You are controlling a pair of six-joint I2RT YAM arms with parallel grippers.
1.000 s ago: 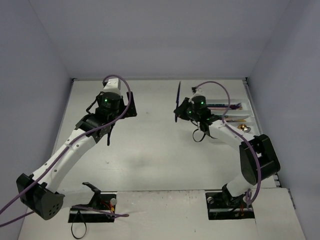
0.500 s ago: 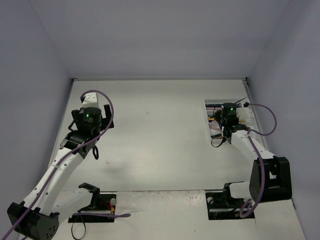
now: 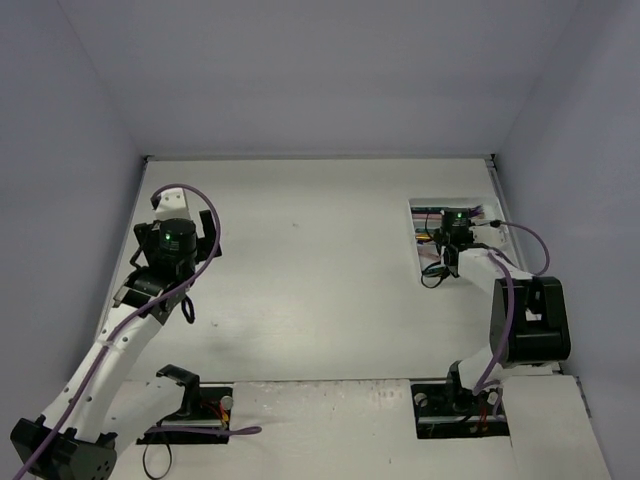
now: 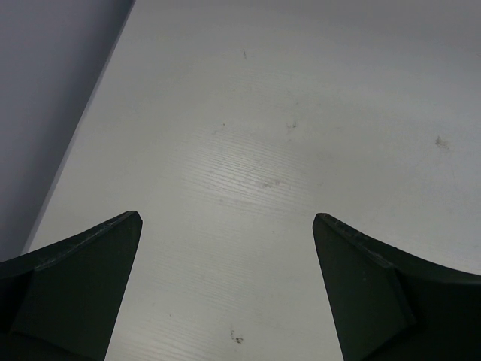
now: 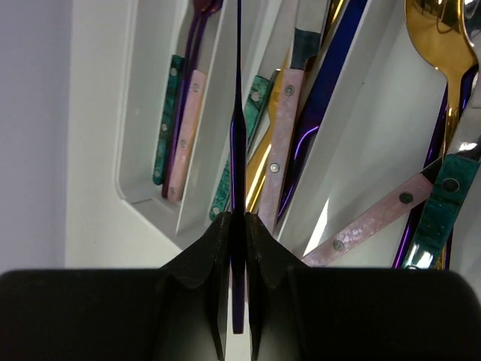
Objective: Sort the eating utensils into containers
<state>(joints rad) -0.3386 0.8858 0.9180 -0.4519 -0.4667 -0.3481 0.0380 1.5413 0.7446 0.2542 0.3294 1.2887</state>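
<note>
Here the right hand [image 5: 237, 219] pinches a purple utensil [image 5: 238, 135], perhaps a knife, over the tray [image 5: 144, 94]; the left hand [image 4: 225, 219] gapes.

free: table [image 4: 301, 113] bare on left side | obstacle: utensils [image 5: 282, 143] crowd tray [image 5: 131, 150] compartments at right

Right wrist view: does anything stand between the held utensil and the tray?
Nothing visible does. The right gripper holds the dark utensil over the white tray, where other utensils already lie.
</note>
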